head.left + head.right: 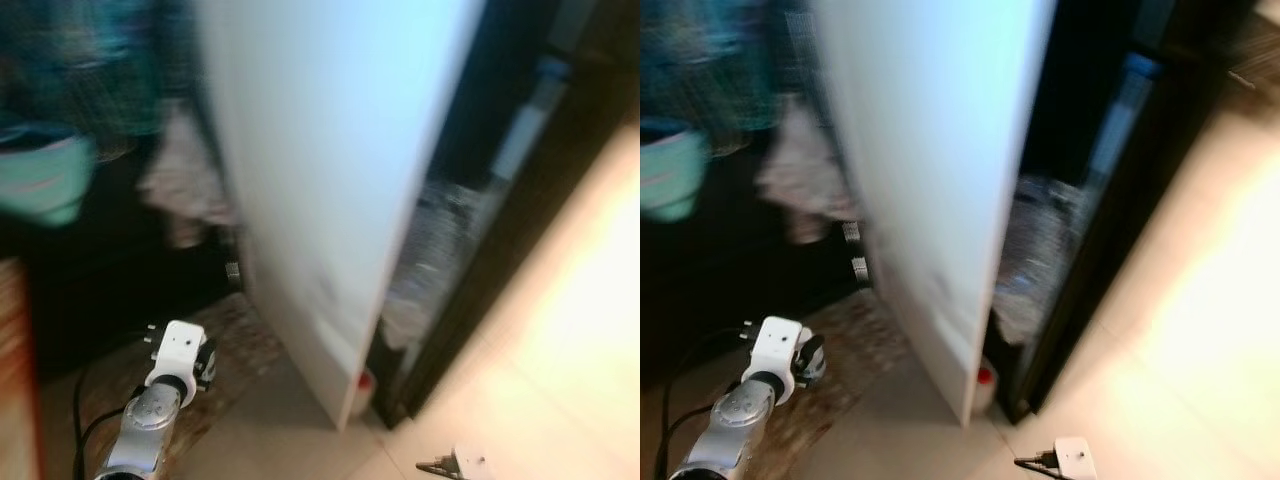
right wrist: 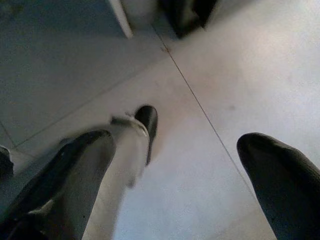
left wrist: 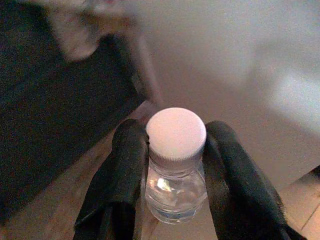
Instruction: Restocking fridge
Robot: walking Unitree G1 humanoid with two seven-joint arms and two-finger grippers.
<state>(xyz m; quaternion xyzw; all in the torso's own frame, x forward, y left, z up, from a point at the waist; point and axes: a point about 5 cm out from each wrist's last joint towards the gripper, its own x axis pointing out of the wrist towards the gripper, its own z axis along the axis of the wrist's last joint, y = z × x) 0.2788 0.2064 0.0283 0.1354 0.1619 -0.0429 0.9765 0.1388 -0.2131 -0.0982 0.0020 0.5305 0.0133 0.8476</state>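
Note:
In the left wrist view my left gripper (image 3: 176, 150) is shut on a clear water bottle (image 3: 176, 131) with a white cap, one finger on each side of its neck. The white fridge door (image 1: 330, 180) stands open ahead, blurred. Behind it, the dark fridge interior (image 1: 470, 200) holds crumpled clear plastic (image 1: 435, 240). My left arm (image 1: 165, 385) reaches forward low, to the left of the door. My right gripper (image 2: 180, 150) hangs open over the pale tiled floor (image 2: 235, 75), with nothing between its fingers.
A small red-capped item (image 1: 366, 382) stands at the foot of the door. At the left are a teal cup (image 1: 45, 180), a pale cloth (image 1: 185, 190) and dark furniture. Bright tiled floor (image 1: 560, 350) lies open to the right.

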